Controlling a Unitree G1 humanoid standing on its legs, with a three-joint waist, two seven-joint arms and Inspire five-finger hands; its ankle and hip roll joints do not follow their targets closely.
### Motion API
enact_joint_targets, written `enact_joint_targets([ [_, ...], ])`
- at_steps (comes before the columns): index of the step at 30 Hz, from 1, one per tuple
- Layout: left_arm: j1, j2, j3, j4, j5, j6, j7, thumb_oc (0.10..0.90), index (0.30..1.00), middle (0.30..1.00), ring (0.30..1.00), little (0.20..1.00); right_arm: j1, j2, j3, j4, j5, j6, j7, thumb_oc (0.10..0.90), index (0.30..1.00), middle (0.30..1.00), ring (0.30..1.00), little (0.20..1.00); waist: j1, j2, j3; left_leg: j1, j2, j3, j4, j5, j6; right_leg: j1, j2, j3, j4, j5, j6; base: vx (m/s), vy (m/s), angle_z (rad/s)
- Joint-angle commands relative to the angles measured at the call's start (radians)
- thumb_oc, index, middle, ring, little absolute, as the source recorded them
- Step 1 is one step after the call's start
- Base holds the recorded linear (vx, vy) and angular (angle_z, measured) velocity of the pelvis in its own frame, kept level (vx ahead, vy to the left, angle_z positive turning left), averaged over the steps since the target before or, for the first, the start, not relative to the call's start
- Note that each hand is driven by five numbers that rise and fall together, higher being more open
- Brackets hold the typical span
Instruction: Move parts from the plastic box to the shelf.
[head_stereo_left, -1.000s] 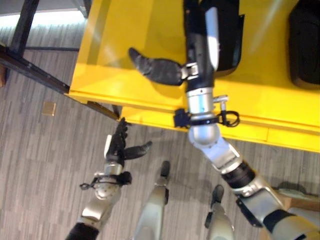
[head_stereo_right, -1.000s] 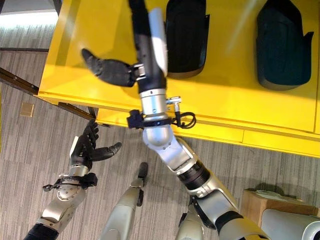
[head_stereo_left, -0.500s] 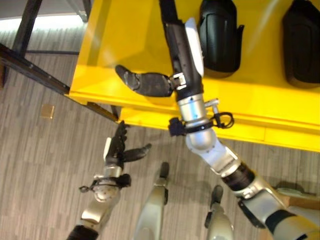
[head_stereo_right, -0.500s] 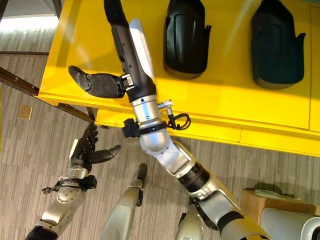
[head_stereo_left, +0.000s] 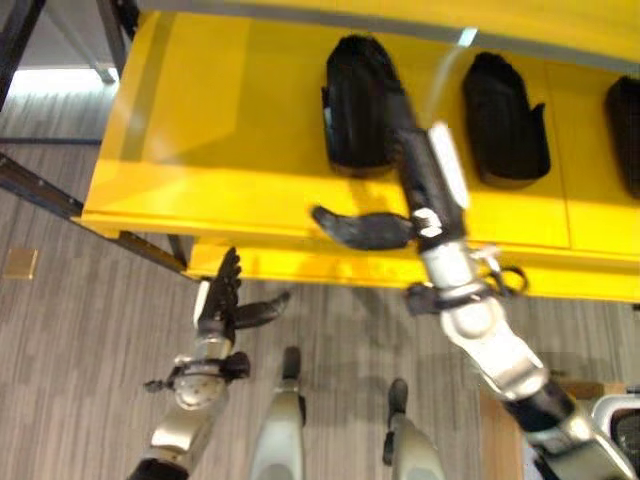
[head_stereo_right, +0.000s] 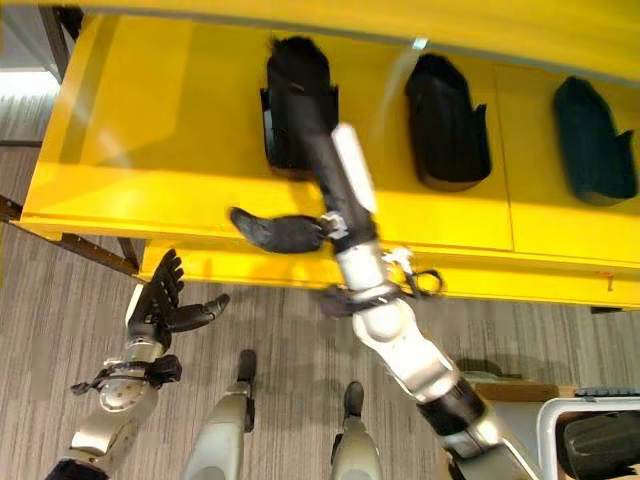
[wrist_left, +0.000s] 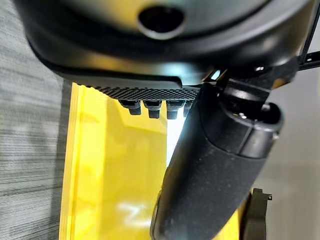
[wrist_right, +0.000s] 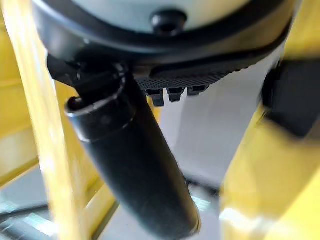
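Three black moulded parts lie in a row on the yellow shelf (head_stereo_left: 200, 120): one at the left (head_stereo_left: 350, 90), one in the middle (head_stereo_left: 503, 120) and one at the right (head_stereo_right: 595, 140). My right hand (head_stereo_left: 412, 175) reaches onto the shelf, its straight fingers lying over the left part and its thumb (head_stereo_left: 360, 230) spread out sideways above the shelf's front edge. It is open and holds nothing. My left hand (head_stereo_left: 220, 300) hangs low over the floor in front of the shelf, open and empty, fingers spread.
A grey plastic box (head_stereo_right: 560, 420) with a black part (head_stereo_right: 600, 440) in it stands on the floor at the lower right. A brown carton (head_stereo_right: 490, 385) sits beside it. Dark frame bars (head_stereo_left: 60, 200) run under the shelf's left end.
The camera has shifted, bringing more of the shelf into view. My right hand has moved right along the shelf, from bare yellow surface onto the leftmost part. The left hand has moved a little to the right.
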Motion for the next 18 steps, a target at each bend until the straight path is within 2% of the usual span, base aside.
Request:
enact_joint_targets([
  [1, 0.032, 0.007, 0.031, -0.03, 0.066, -0.076, -0.057, 0.9, 1.0, 1.0, 1.0, 1.0, 0.131, -0.057, -0.146, -0.124, -0.022, -0.149, 0.024, 0.9, 1.0, 1.0, 1.0, 1.0, -0.045, 0.006, -0.183, 0.187, 0.057, 0.102, -0.159, -0.015, 0.015, -0.031, 0.083, 0.044, 0.012, -0.004, -0.038, 0.06, -0.049, -0.19],
  [3, 0.041, 0.004, 0.033, -0.028, 0.073, -0.078, -0.065, 0.9, 1.0, 1.0, 1.0, 1.0, 0.187, -0.065, -0.173, -0.131, -0.028, -0.151, 0.031, 0.9, 1.0, 1.0, 1.0, 1.0, -0.051, 0.009, -0.197, 0.208, 0.064, 0.109, -0.189, 0.0, 0.01, -0.022, 0.088, 0.047, 0.003, -0.003, -0.038, 0.04, -0.048, -0.24],
  [5, 0.057, -0.012, 0.043, -0.014, 0.088, -0.088, -0.081, 0.9, 1.0, 1.0, 1.0, 1.0, 0.304, -0.076, -0.234, -0.109, -0.064, -0.166, 0.041, 0.9, 1.0, 1.0, 1.0, 1.0, -0.078, 0.019, -0.239, 0.252, 0.083, 0.128, -0.251, 0.035, -0.006, -0.002, 0.107, 0.058, -0.012, -0.007, -0.037, 0.05, -0.081, -0.2],
  [6, 0.059, -0.012, 0.042, -0.013, 0.088, -0.088, -0.081, 0.9, 1.0, 1.0, 1.0, 1.0, 0.307, -0.076, -0.235, -0.111, -0.064, -0.165, 0.041, 0.9, 1.0, 1.0, 1.0, 1.0, -0.075, 0.019, -0.24, 0.257, 0.083, 0.129, -0.258, 0.038, -0.007, -0.001, 0.108, 0.059, -0.012, -0.007, -0.038, 0.03, -0.089, -0.12],
  [9, 0.056, -0.026, 0.042, 0.0, 0.102, -0.095, -0.078, 0.9, 1.0, 1.0, 1.0, 1.0, 0.37, -0.073, -0.274, -0.065, -0.082, -0.165, 0.03, 0.9, 1.0, 1.0, 1.0, 1.0, -0.102, 0.027, -0.265, 0.281, 0.115, 0.143, -0.28, 0.062, -0.022, 0.004, 0.133, 0.074, 0.01, -0.031, -0.047, 0.01, -0.104, -0.25],
  [14, 0.042, -0.05, 0.042, 0.008, 0.109, -0.111, -0.062, 0.9, 1.0, 1.0, 1.0, 1.0, 0.427, -0.043, -0.296, -0.022, -0.044, -0.183, 0.03, 0.9, 1.0, 1.0, 1.0, 1.0, -0.135, 0.036, -0.284, 0.302, 0.173, 0.168, -0.28, 0.089, -0.04, -0.016, 0.206, 0.121, 0.078, -0.078, -0.081, 0.0, -0.195, -0.21],
  [15, 0.037, -0.057, 0.049, 0.002, 0.109, -0.114, -0.058, 0.9, 1.0, 1.0, 1.0, 1.0, 0.429, -0.043, -0.299, -0.012, -0.028, -0.185, 0.034, 0.9, 1.0, 1.0, 1.0, 1.0, -0.139, 0.034, -0.285, 0.311, 0.193, 0.173, -0.247, 0.102, -0.042, -0.015, 0.235, 0.142, 0.11, -0.102, -0.101, 0.04, -0.204, -0.28],
  [16, 0.037, -0.058, 0.049, 0.002, 0.109, -0.114, -0.058, 0.9, 1.0, 1.0, 1.0, 1.0, 0.429, -0.044, -0.298, -0.012, -0.027, -0.185, 0.034, 0.9, 1.0, 1.0, 1.0, 1.0, -0.139, 0.034, -0.283, 0.31, 0.194, 0.174, -0.243, 0.099, -0.043, -0.015, 0.236, 0.143, 0.113, -0.103, -0.102, 0.03, -0.2, -0.37],
  [17, 0.034, -0.06, 0.055, -0.005, 0.105, -0.115, -0.055, 0.9, 1.0, 1.0, 1.0, 1.0, 0.42, -0.044, -0.291, -0.005, -0.022, -0.185, 0.033, 0.9, 1.0, 1.0, 1.0, 1.0, -0.135, 0.03, -0.273, 0.302, 0.191, 0.153, -0.189, 0.094, -0.034, -0.012, 0.242, 0.157, 0.126, -0.103, -0.112, -0.02, -0.071, -0.26],
  [18, 0.033, -0.062, 0.065, -0.017, 0.096, -0.117, -0.047, 0.9, 1.0, 1.0, 1.0, 1.0, 0.403, -0.046, -0.274, 0.004, -0.02, -0.183, 0.034, 0.9, 1.0, 1.0, 1.0, 1.0, -0.114, 0.023, -0.256, 0.284, 0.155, 0.065, -0.121, 0.085, -0.016, -0.012, 0.248, 0.185, 0.135, -0.1, -0.121, -0.04, -0.096, -0.27],
])
